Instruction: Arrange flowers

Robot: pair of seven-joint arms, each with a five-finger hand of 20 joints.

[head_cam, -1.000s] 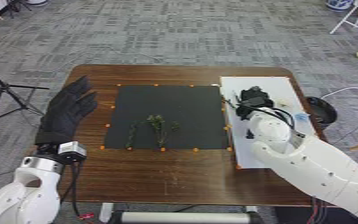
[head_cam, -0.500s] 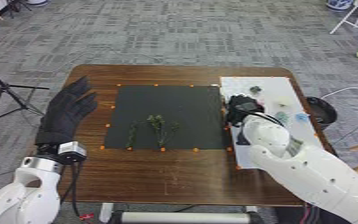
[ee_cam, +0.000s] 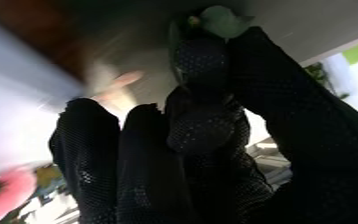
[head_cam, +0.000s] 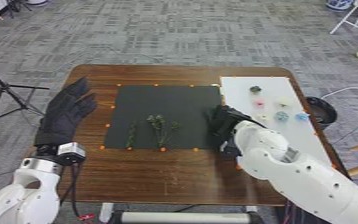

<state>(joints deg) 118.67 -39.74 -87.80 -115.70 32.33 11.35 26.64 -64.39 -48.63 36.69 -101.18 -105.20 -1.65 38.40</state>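
Well, looking down on a brown wooden table (head_cam: pixel 167 185), with a dark mat (head_cam: pixel 158 100) laid flat near its middle. To the right of that, can see a white board (head_cam: pixel 309 142), longer than wide. At the table's left side, can make out the left hand (head_cam: pixel 64 115), released, with straight fingers pointing away from the robot. Over the mat's right edge, beside the board, can find the right hand (head_cam: pixel 224 125), grasping a leafy green sprig (ee_cam: pixel 224 22) between thumb and fingers, with a leaf beyond the fingertips. Just past the table's right edge, can spot a dark round container (head_cam: pixel 328 112). Lying on the mat's nearer half: a bushier sprig (head_cam: pixel 160 127) and, left of it, a thinner sprig (head_cam: pixel 131 134). Scattered on the board: a blue flower (head_cam: pixel 302 117), a teal flower (head_cam: pixel 282 117), a dark green bloom (head_cam: pixel 255 89), a pink flower (head_cam: pixel 259 102), a pale flower (head_cam: pixel 283 104) and a yellowish flower (head_cam: pixel 263 117).
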